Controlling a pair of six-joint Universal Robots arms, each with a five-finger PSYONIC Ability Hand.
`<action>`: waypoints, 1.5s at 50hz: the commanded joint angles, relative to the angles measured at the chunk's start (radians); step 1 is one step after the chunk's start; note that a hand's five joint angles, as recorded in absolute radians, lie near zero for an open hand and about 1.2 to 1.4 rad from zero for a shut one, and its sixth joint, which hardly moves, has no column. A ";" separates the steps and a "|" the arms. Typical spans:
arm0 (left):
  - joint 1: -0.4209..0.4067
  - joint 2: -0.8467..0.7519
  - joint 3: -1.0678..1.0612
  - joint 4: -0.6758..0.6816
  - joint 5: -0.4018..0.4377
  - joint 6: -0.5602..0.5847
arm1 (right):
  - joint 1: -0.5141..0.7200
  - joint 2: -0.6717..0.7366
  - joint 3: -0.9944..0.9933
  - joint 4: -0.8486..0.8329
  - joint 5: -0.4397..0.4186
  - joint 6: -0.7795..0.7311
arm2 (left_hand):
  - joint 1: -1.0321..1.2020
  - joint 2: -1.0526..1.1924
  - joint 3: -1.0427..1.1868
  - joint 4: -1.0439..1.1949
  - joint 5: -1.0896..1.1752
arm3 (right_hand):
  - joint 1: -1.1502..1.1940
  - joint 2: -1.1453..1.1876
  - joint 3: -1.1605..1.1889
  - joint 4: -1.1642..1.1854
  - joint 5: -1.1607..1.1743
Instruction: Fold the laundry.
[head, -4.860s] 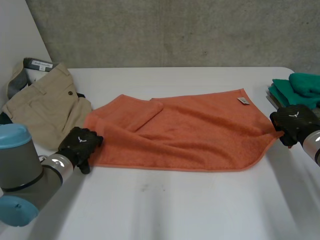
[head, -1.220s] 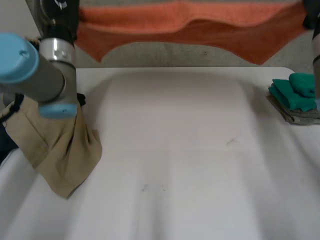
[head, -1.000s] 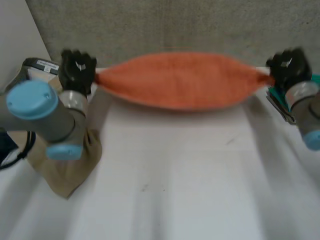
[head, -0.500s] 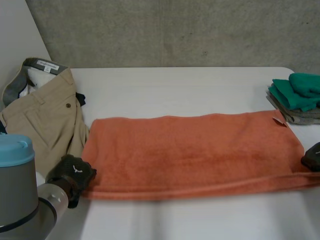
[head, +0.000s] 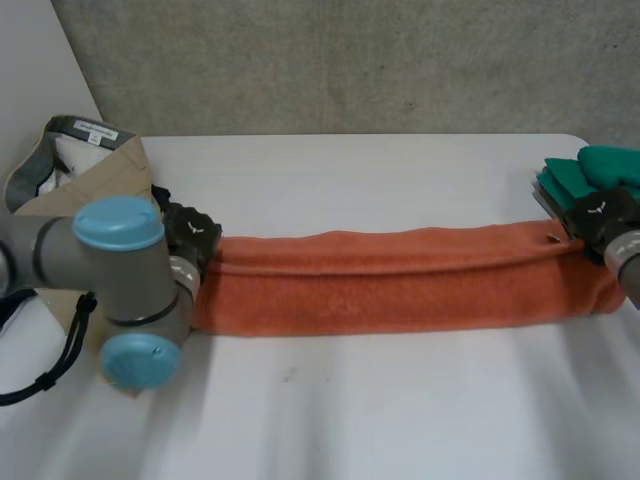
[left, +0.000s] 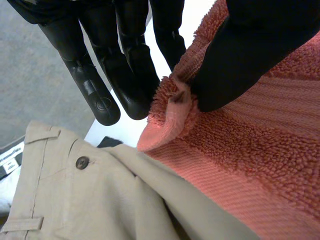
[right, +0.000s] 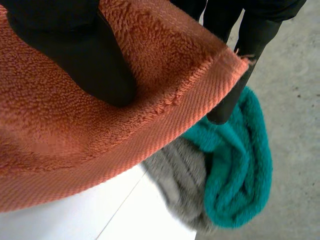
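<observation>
Now towel (head: 400, 280) lies as a long folded strip across the white table (head: 350, 410), concrete wall (head: 350, 60) behind. Left hand (head: 190, 232) and right hand (head: 600, 213) each pinch an end corner.

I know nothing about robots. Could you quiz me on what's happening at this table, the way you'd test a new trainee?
1. True or false: the orange towel lies crumpled in a heap.
2. What lies right beside the left hand? A) khaki trousers B) a blue shirt C) a cup
3. Fill in: beside the right hand, a grey towel lies under a ____ one.

Key: 1 false, it is a long folded strip, with each hand pinching one end. 2 A. 3 teal, the teal towel.
</observation>
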 joint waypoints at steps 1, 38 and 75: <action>0.000 -0.106 0.134 -0.002 -0.042 0.013 | 0.043 0.113 -0.138 -0.043 0.026 0.010 | 0.286 0.197 0.199 0.196 0.221 | 0.258 0.212 0.196 0.191 0.232; -0.029 -0.186 0.180 0.147 0.093 0.115 | 0.086 0.222 -0.238 -0.129 -0.087 0.189 | -0.921 -1.009 -1.008 -1.010 -0.985 | -0.963 -1.010 -1.026 -1.031 -0.989; -0.011 -0.090 0.105 0.254 0.099 0.085 | 0.065 0.153 -0.327 0.033 -0.078 0.370 | -0.871 -0.959 -0.958 -0.960 -0.935 | -0.963 -1.010 -1.026 -1.031 -0.989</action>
